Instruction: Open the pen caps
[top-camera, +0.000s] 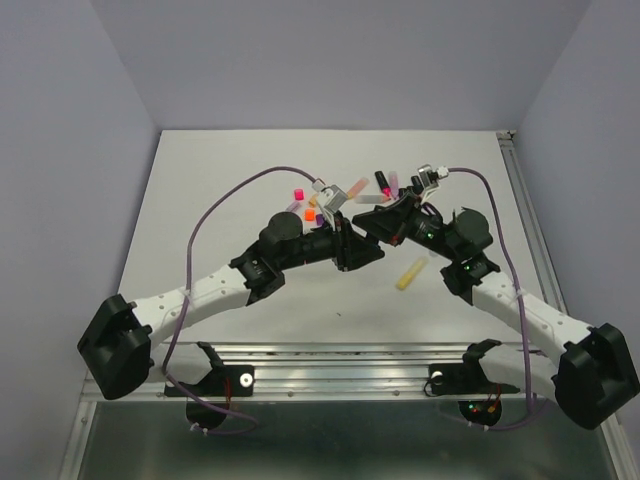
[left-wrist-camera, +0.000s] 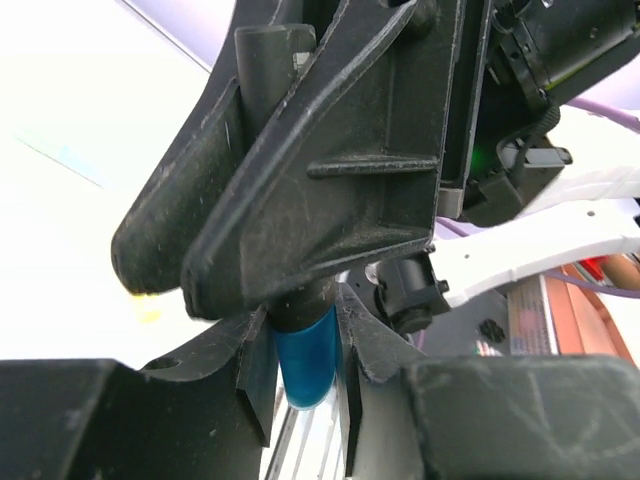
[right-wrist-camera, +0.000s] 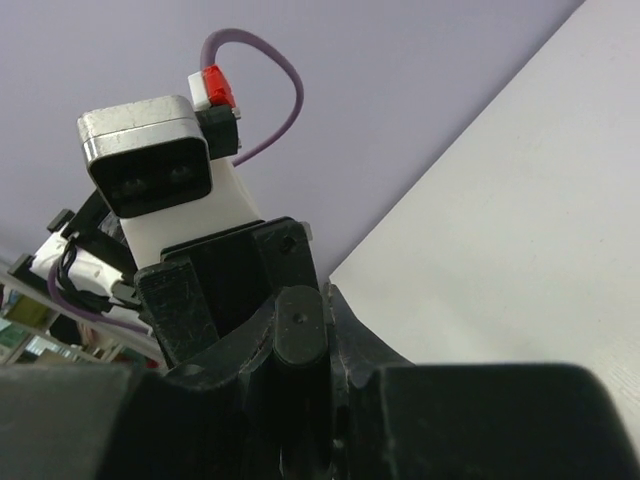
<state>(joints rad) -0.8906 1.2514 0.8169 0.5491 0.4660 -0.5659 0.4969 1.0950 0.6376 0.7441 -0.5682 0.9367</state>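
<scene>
Your two arms meet over mid-table in the top view, wrists nose to nose.

Left gripper (left-wrist-camera: 303, 350): pinching the blue cap (left-wrist-camera: 307, 372), with its own fingers (left-wrist-camera: 255, 375) tight on both sides of it. The cap points to 6 o'clock in the left wrist view.

Right gripper (right-wrist-camera: 300, 345): clamped on the black barrel (left-wrist-camera: 268, 60) of the same pen. In the left wrist view it comes in from 12 o'clock, with the barrel running between its two fingers. In the right wrist view you see the round barrel end (right-wrist-camera: 300, 325) squeezed between the jaws.

The cap-to-barrel seam sits right at the edge of the right fingers, so you can't tell whether the cap is seated or parted. The pen is held off the table (top-camera: 230, 180).

Loose items, by clock direction from the joined grippers in the top view:
- 4 o'clock, near: yellow pen (top-camera: 411, 272) lying flat.
- 10 to 11 o'clock: pink cap (top-camera: 298, 193) and orange cap (top-camera: 309, 213), close together. Pastel pieces beside them are partly hidden by the left wrist.
- 12 to 1 o'clock: black pen with pink end (top-camera: 383, 183). A lilac one touches or lies just beside it; you can't tell which.
</scene>
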